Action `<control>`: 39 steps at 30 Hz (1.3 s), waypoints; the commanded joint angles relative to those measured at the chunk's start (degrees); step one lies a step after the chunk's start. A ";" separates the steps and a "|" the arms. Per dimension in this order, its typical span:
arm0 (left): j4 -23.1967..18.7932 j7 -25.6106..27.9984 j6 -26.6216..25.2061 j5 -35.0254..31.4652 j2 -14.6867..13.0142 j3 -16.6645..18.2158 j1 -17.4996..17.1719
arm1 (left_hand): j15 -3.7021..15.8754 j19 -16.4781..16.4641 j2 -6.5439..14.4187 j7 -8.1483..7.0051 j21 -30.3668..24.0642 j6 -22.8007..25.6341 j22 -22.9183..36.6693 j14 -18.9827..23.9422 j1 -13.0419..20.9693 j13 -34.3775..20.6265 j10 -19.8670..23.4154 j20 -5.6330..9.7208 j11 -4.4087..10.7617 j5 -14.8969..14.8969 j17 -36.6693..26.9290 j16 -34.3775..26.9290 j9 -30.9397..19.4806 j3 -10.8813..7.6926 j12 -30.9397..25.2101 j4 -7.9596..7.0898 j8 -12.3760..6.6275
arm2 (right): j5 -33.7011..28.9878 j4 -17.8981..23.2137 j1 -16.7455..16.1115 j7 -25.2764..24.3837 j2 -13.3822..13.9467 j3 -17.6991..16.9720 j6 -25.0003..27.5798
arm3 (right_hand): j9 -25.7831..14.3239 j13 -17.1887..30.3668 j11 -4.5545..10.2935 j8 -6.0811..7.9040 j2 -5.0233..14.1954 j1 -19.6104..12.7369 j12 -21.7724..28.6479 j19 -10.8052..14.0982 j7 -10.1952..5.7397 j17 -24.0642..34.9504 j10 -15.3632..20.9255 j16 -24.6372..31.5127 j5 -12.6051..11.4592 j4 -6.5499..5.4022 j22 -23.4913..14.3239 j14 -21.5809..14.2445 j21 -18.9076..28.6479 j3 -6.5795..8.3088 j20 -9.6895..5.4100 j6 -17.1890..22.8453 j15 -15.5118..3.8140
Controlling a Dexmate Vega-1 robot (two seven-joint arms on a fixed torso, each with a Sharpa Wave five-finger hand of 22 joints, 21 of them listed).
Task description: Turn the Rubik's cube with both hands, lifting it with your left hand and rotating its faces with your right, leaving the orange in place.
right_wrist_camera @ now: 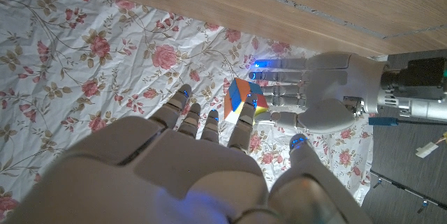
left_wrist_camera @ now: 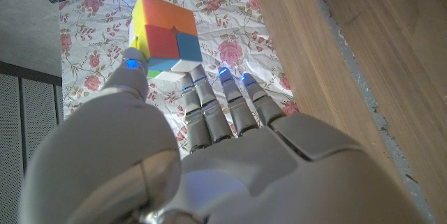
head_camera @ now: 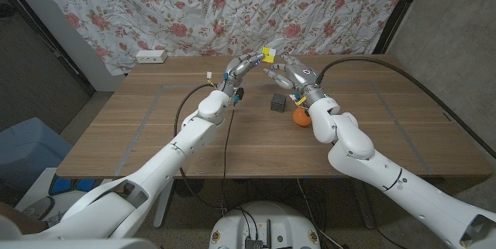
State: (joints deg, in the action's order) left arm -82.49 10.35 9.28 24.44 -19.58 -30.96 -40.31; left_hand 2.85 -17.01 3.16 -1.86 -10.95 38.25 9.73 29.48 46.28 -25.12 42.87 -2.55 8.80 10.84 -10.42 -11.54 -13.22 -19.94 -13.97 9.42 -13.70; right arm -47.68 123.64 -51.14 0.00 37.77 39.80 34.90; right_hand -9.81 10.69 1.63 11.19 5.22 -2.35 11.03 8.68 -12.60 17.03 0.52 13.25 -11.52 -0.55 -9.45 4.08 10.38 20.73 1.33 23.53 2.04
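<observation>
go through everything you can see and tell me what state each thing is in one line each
Cube: lifted off the table, held in the left hand's fingers.
Left hand: raised, gripping the cube.
Right hand: raised beside the cube, fingers spread; contact with the cube unclear.
Orange: resting on the table, untouched.
Dark block: sitting on the table beside the orange.
Power strip: lying at the table's far edge.

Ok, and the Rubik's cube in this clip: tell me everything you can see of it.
The Rubik's cube is a small plastic puzzle, two squares to an edge, scrambled: yellow, orange, red, blue, white and green tiles show. It is up off the table, tilted, in front of the flowered cloth. The left robot hand holds it at its fingertips; the right robot hand is close beside it.
</observation>
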 commanded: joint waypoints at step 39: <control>-5.18 -8.00 -1.92 -13.00 -16.08 -0.81 2.16 | 6.15 0.24 0.21 0.21 -0.11 0.02 0.29 -0.21 -0.41 -0.18 0.87 -0.17 1.07 0.42 -0.06 0.19 -0.12 -0.28 0.08 0.20 0.13 | 29.45 -6.54 -4.15 -16.99 3.50 -11.14 -17.78 | -0.27 -0.08 -1.42 -1.38 1.42 -0.16 1.25 1.59 -0.05 -0.99 6.12 0.14 -0.60 0.11 -0.09 -1.69 0.39 0.91 -0.96 -3.27 -2.60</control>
State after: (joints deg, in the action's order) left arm -87.06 4.87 7.26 15.05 -31.80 -31.56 -39.15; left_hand 2.85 -16.80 3.22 -1.86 -10.95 38.26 9.73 29.48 45.90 -25.12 42.87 -2.76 8.80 11.05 -10.42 -11.54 -13.20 -20.02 -13.68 9.55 -13.68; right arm -22.29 118.95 -55.20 -14.80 40.97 29.64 19.75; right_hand -10.01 10.69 0.31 10.14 4.68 -2.89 12.36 10.44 -12.59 15.95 5.94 13.67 -11.96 -0.48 -9.49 2.03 10.84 21.29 0.41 20.43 -0.63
